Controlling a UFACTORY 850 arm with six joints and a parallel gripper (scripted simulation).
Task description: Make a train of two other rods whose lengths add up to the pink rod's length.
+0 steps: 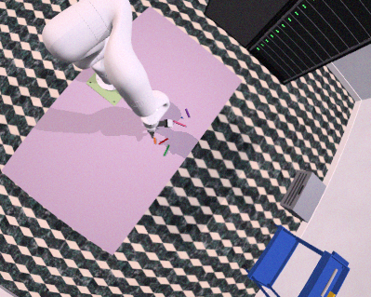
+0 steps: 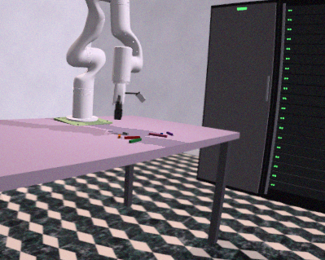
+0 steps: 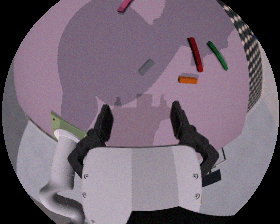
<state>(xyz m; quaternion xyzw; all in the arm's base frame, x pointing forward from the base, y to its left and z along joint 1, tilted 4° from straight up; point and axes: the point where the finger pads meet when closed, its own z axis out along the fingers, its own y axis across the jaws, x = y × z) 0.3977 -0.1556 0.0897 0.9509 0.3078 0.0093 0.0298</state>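
Observation:
My gripper [image 1: 151, 130] [image 2: 118, 112] [image 3: 140, 109] is open and empty and hangs upright well above the pink table [image 1: 80, 174] [image 2: 37, 152]. In the wrist view a short grey rod [image 3: 145, 67] lies just ahead of the fingers. An orange rod [image 3: 188, 80] [image 1: 154, 141] [image 2: 119, 136], a red rod [image 3: 195, 53] [image 1: 164, 141] [image 2: 132, 137] and a green rod [image 3: 216, 55] [image 1: 166, 150] [image 2: 135, 140] lie close together, apart from each other.
The arm's base stands on a green plate [image 1: 112, 96] [image 2: 100, 122] at the table's back. The table's edge [image 1: 192, 155] runs close past the green rod. A dark server rack [image 1: 289, 25] [image 2: 274, 95], a grey box [image 1: 303, 195] and a blue cart [image 1: 298, 267] stand off the table.

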